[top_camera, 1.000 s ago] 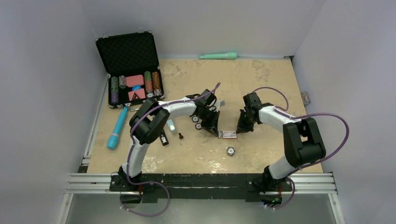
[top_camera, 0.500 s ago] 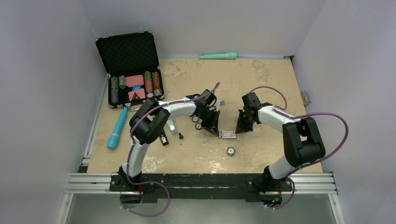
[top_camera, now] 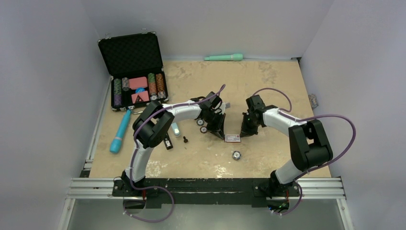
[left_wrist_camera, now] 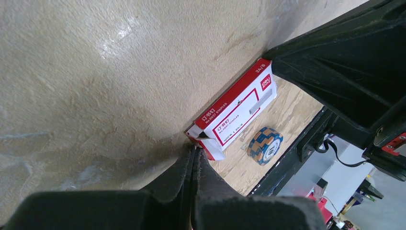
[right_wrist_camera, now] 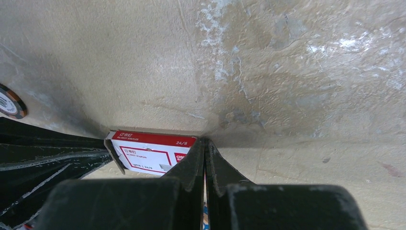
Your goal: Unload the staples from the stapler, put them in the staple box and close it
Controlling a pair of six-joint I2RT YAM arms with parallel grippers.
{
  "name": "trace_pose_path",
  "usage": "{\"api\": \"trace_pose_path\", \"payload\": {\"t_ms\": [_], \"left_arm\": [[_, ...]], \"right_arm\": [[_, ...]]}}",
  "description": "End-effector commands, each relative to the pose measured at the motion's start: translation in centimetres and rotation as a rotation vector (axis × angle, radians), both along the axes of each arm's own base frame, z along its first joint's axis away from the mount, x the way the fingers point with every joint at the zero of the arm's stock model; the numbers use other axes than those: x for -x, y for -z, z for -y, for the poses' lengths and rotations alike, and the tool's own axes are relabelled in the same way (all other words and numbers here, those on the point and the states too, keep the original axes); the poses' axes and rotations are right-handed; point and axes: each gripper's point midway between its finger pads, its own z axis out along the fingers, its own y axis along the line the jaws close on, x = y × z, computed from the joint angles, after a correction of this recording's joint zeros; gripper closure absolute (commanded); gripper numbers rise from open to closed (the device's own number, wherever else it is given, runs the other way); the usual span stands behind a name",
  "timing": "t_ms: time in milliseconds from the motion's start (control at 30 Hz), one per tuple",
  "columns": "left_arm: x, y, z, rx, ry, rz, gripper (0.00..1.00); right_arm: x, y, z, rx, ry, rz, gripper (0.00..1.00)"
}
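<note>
Both pressed together, the left hand [left_wrist_camera: 195, 152] and right hand [right_wrist_camera: 205, 142] seem to steady the staple box [top_camera: 233, 138] by its ends; gripping it next probably needs spread fingers.

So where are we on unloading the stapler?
Done: nothing confirmable; no loose staples show. In hand: left gripper and right gripper, both shut, tips at opposite ends of the red-and-white staple box. Left: no stapler I can identify, so the unloading itself looks pending.

Both arms bent inward, left claw [left_wrist_camera: 194, 152] and right claw [right_wrist_camera: 204, 143] pinched closed.
</note>
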Motion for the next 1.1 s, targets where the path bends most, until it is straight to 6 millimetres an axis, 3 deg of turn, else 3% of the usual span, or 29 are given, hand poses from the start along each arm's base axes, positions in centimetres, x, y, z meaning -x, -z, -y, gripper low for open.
{"api": "trace_pose_path", "payload": {"t_ms": [0, 467, 767, 1067], "left_arm": [[-0.2, 0.5, 0.5, 0.011, -0.006, 0.011, 1.00], [-0.2, 0.6, 0.6, 0.013, -0.001, 0.004, 1.00], [-0.2, 0.5, 0.5, 0.010, 0.006, 0.010, 1.00], [0.0, -0.2, -0.4, -0.002, 0.010, 0.029, 1.00]], "right_arm": [[0.7, 1.2, 0.1, 0.027, -0.034, -0.034, 1.00], [0.4, 1.4, -1.0, 0.006, -0.078, -0.044, 1.00], [1.3, 2.1, -1.7, -0.015, -0.092, -0.074, 1.00], [1.1, 1.5, -1.7, -0.016, -0.091, -0.062, 1.00]]}}
